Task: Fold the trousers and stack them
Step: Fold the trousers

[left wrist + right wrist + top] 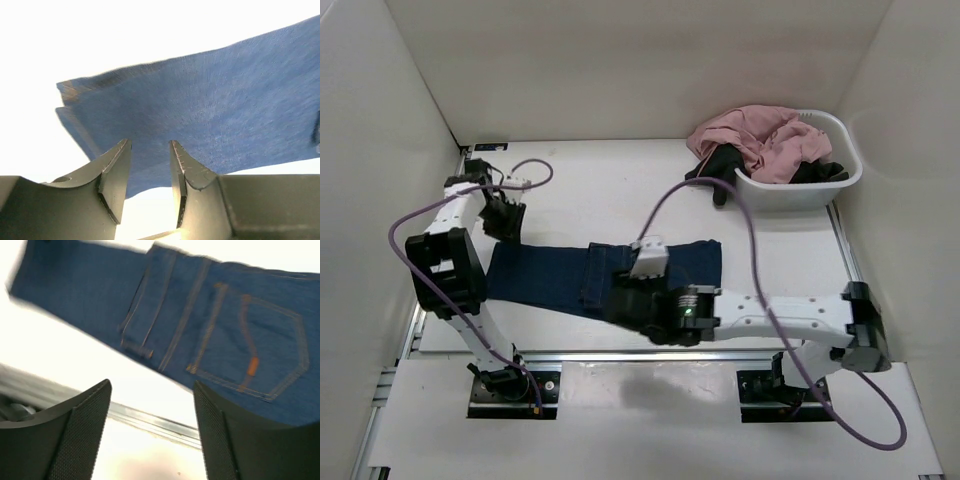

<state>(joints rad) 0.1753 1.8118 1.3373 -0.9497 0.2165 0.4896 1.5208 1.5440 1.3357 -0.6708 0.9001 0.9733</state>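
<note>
With left fingers (pixel 112 172) and right fingers (pixel 85 425) open and empty at the trousers (pixel 540 275) by the worktop's (pixel 600 190) near edge, a shallow pinch may catch one layer and skew the fold.

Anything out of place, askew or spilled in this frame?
Only the white basket: a small black garment spills over its rim toward the table, and a pink garment is heaped above the edge. The trousers lie flat but slightly slanted; the left gripper and right gripper are open, holding nothing.
</note>
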